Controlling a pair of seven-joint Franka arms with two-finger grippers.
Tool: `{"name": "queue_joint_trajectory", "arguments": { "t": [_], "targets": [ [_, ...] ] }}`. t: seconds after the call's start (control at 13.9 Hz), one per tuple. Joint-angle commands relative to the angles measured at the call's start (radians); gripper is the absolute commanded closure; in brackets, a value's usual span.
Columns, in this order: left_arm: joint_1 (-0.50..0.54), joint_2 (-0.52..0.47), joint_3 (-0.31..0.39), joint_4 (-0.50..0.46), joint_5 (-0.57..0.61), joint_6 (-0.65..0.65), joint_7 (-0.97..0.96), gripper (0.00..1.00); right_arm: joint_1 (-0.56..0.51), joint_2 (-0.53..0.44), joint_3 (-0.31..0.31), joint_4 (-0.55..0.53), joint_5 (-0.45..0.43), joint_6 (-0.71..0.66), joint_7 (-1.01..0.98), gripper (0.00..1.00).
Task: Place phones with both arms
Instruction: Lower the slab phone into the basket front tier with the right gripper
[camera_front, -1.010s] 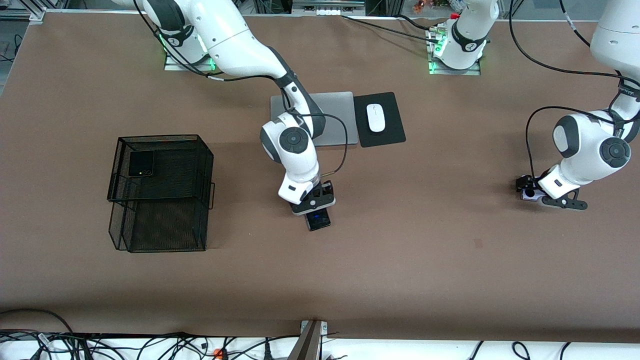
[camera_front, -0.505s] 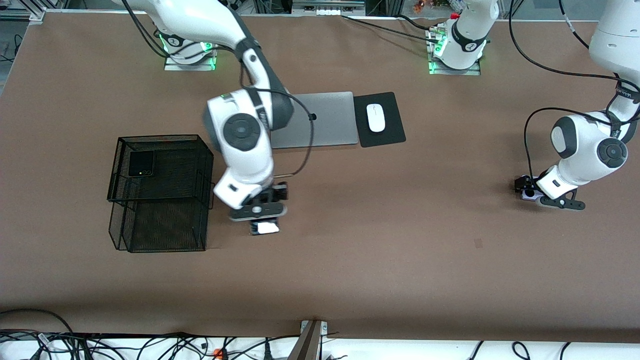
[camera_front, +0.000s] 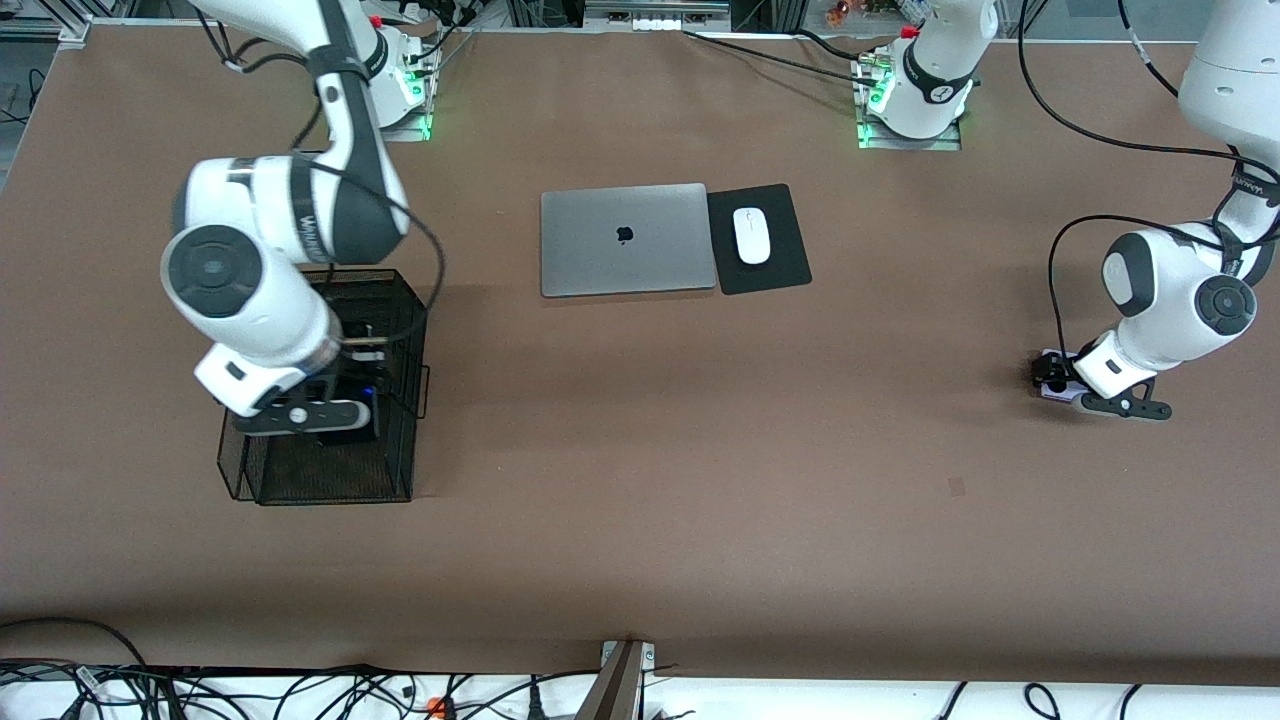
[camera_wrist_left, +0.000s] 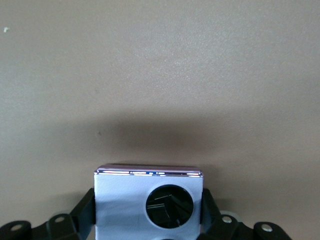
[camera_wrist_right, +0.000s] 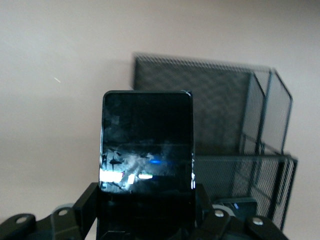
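My right gripper (camera_front: 335, 420) is shut on the longer black slab phone (camera_front: 352, 430) and holds it over the black mesh basket (camera_front: 330, 480) at the right arm's end of the table. In the right wrist view the slab (camera_wrist_right: 146, 145) stands between the fingers (camera_wrist_right: 85, 205), with the basket (camera_wrist_right: 235, 115) past it. The black folded phone is hidden under the right arm. My left gripper (camera_front: 1055, 385) is shut on the lavender-white phone (camera_front: 1048, 390), low at the table at the left arm's end. In the left wrist view that phone (camera_wrist_left: 125, 200) sits between the fingers (camera_wrist_left: 86, 212).
A closed grey laptop (camera_front: 627, 238) lies near the robots' bases, with a white mouse (camera_front: 752, 235) on a black pad (camera_front: 775, 270) beside it. A small dark flat thing (camera_wrist_right: 239, 204) shows in the basket in the right wrist view.
My right arm has carried the black slab phone from the table's middle to over the mesh basket. The left arm has barely moved.
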Motion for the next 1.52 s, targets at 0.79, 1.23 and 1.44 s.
{"name": "queue_joint_trajectory", "arguments": {
  "t": [0.79, 1.23, 1.44],
  "targets": [
    [-0.117, -0.011, -0.195, 0.247, 0.0, -0.385, -0.341, 1.0, 0.022, -0.26, -0.013, -0.505, -0.002, 0.294, 0.005, 0.99],
    [-0.448, 0.092, -0.195, 0.399, -0.003, -0.386, -0.743, 1.0, 0.028, -0.218, -0.007, -0.505, 0.001, 0.371, 0.006, 0.97],
    [-0.623, 0.193, -0.194, 0.555, -0.003, -0.388, -0.959, 1.0, 0.028, -0.198, -0.007, -0.505, 0.003, 0.386, 0.006, 0.91]
  ]
}}
